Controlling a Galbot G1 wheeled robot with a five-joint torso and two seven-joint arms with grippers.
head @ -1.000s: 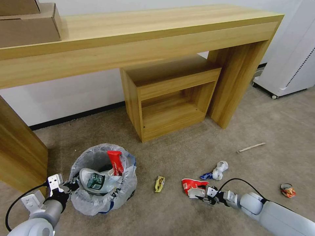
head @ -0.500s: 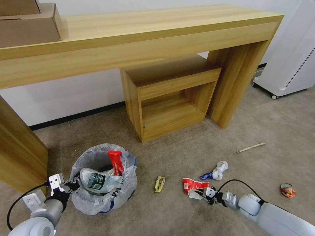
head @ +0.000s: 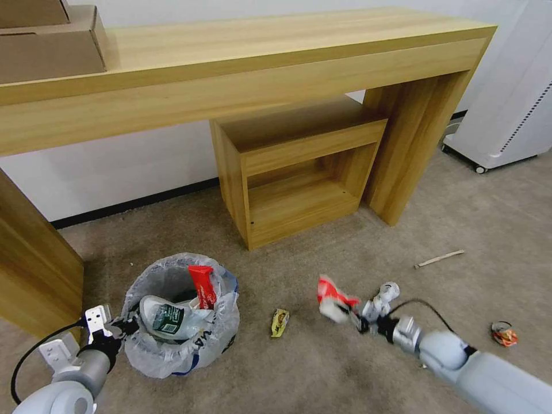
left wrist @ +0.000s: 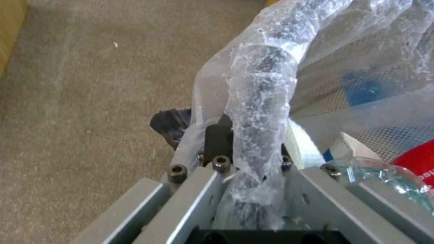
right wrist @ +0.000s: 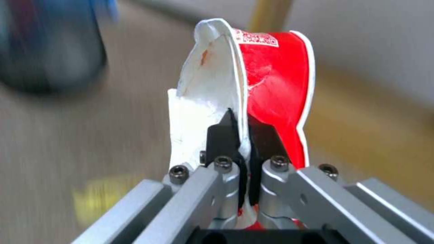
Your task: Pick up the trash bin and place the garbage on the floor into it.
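Observation:
The trash bin [head: 181, 339], dark with a clear bag, stands on the beige floor [head: 299, 368] at the lower left. It holds a red wrapper [head: 201, 284] and a plastic bottle [head: 168, 317]. My left gripper [head: 123, 328] is shut at its rim [left wrist: 264, 84], pinching only the bag between the jaws [left wrist: 244, 135]. My right gripper [head: 352, 315] is shut on a red-and-white wrapper [head: 332, 297], held above the carpet; up close the wrapper [right wrist: 276, 78] stands up from the gripper [right wrist: 242, 134]. A yellow wrapper [head: 280, 322], crumpled white paper [head: 384, 296], a wooden stick [head: 440, 259] and a crushed orange can [head: 504, 334] lie on the floor.
A long wooden desk [head: 259, 63] spans the back, with a small open cabinet [head: 299, 172] under it and a desk leg [head: 34, 270] close to the bin's left. Cardboard boxes [head: 49, 40] sit on the desk. A white wheeled unit [head: 506, 109] stands at the right.
My right gripper has risen from the carpet with the red-and-white wrapper in it, moving slightly away from me. The left gripper and the bin have stayed still.

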